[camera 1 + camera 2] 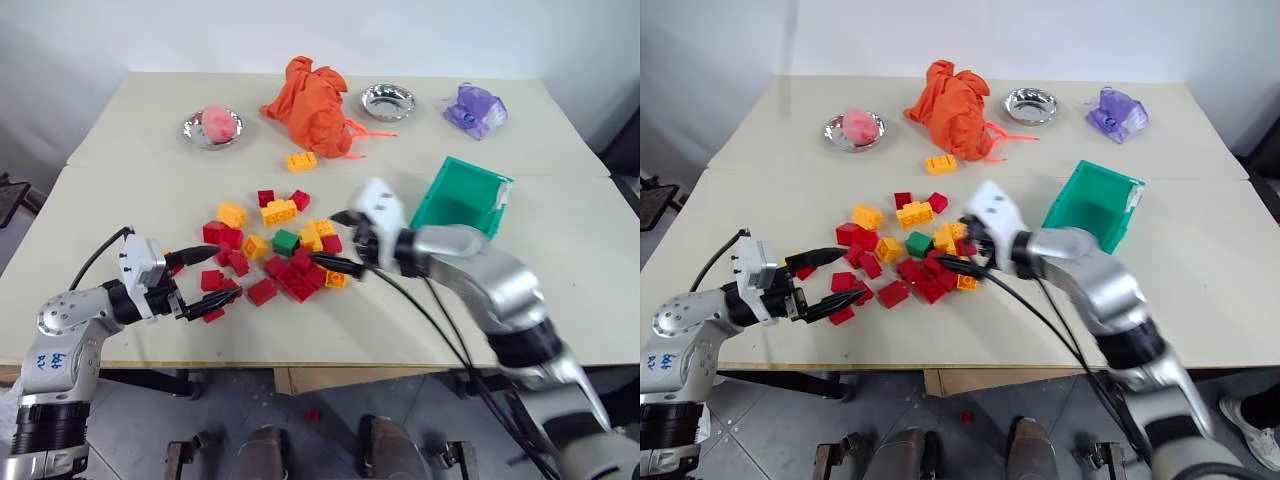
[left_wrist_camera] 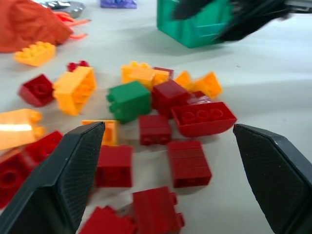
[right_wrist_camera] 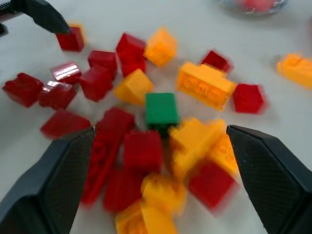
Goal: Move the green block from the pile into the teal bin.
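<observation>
The green block (image 1: 286, 241) lies flat on the table in the middle of the pile (image 1: 262, 262) of red, yellow and orange bricks, touching red and yellow ones. My right gripper (image 1: 345, 243) hovers open just right of the block, its fingers spread over the pile's right side; in the right wrist view the block (image 3: 162, 109) sits between and beyond them. At the pile's left edge my left gripper (image 1: 213, 278) is open with nothing between its fingers, and loose red bricks lie around it. The teal bin (image 1: 462, 196) stands right of the pile, behind my right arm.
At the back of the table are an orange cloth (image 1: 310, 105), a silver bowl (image 1: 212, 127) holding something pink, a second silver bowl (image 1: 388, 100) and a purple bag (image 1: 475, 108). One yellow brick (image 1: 301, 161) lies apart behind the pile. A red brick (image 1: 314, 414) is on the floor.
</observation>
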Tool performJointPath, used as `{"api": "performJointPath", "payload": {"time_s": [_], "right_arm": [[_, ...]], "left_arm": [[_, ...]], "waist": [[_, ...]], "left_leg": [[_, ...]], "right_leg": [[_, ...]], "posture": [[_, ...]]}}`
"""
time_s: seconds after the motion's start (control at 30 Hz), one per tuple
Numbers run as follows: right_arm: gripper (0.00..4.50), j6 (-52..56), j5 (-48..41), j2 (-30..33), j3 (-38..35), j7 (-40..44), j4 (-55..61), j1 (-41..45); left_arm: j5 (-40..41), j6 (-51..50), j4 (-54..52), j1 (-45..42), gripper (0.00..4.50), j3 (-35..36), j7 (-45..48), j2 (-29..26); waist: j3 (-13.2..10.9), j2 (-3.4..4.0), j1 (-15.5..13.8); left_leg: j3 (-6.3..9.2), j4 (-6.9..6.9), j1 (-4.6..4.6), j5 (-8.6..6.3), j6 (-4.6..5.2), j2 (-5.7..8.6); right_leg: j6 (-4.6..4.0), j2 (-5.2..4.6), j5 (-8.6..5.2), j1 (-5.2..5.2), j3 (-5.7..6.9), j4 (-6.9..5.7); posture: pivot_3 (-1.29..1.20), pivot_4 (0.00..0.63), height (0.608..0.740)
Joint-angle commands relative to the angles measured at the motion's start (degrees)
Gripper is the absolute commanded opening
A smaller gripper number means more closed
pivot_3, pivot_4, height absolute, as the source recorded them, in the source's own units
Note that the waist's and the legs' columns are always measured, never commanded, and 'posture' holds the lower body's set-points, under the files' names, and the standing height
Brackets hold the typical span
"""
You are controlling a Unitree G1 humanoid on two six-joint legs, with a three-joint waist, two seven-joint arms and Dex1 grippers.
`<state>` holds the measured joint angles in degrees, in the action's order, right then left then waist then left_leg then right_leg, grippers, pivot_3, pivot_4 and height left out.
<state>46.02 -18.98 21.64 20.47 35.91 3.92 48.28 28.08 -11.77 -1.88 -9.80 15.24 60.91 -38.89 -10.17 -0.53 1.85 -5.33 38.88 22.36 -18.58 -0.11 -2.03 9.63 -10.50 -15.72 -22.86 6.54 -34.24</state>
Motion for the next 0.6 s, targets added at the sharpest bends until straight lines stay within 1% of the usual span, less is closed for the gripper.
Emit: {"api": "performJointPath", "payload": {"time_s": [0.03, 0.2, 0.33, 0.43, 0.53, 0.6], "right_arm": [[4.5, -0.1, 4.7, -6.6, 3.0, -2.2, -10.4, 6.8], [4.5, -4.7, 9.4, -14.3, 3.8, -3.1, -25.4, 13.3], [4.5, -6.1, 11.9, -16.2, 4.4, -0.8, -32.2, 15.5], [4.5, -7.0, 13.7, -17.1, 4.4, 0.0, -35.6, 16.5], [3.88, -8.0, 14.4, -18.2, 3.1, 0.5, -37.7, 17.2], [3.25, -8.7, 14.7, -18.8, 2.5, 1.0, -38.2, 17.5]], "left_arm": [[0.6, 2.2, -0.2, 2.5, 4.48, 3.1, 0.1, -0.9], [-0.1, 5.0, 1.3, 7.1, 4.48, 5.7, -0.5, -0.7], [0.2, 5.8, -0.2, 9.5, 4.48, 6.6, -1.4, -0.4], [0.4, 6.2, -0.9, 9.8, 4.48, 6.8, -2.4, -0.3], [0.8, 6.2, -1.6, 9.9, 4.5, 6.8, -2.7, -0.5], [0.9, 6.2, -2.1, 9.8, 4.5, 6.6, -2.7, -0.6]], "waist": [[0.0, 0.0, 0.1], [0.0, -0.02, 0.2], [0.0, -0.01, 0.3], [0.0, -0.01, 0.4], [0.0, -0.01, 0.7], [0.0, -0.01, 1.1]], "left_leg": [[0.0, -0.03, 0.04, 0.0, -0.01, 0.0], [-0.12, -0.03, 0.14, -0.06, -0.07, 0.0], [-0.18, -0.04, 0.15, -0.07, -0.09, -0.04], [-0.26, -0.04, 0.15, -0.09, -0.11, -0.06], [-0.33, -0.04, 0.14, -0.1, -0.13, -0.11], [-0.37, -0.05, 0.14, -0.11, -0.14, -0.12]], "right_leg": [[-0.01, 0.0, 0.0, -0.07, 0.06, -0.02], [-0.01, -0.03, 0.0, -0.27, 0.18, -0.09], [-0.02, -0.03, 0.0, -0.33, 0.21, -0.09], [-0.02, -0.03, -0.01, -0.41, 0.21, -0.16], [-0.07, -0.03, -0.01, -0.5, 0.21, -0.27], [-0.08, -0.03, -0.01, -0.54, 0.22, -0.29]], "posture": [[0.0, 0.15, 0.74], [0.0, 0.15, 0.74], [0.0, 0.15, 0.74], [0.0, 0.15, 0.74], [0.0, 0.15, 0.74], [0.0, 0.15, 0.74]]}}
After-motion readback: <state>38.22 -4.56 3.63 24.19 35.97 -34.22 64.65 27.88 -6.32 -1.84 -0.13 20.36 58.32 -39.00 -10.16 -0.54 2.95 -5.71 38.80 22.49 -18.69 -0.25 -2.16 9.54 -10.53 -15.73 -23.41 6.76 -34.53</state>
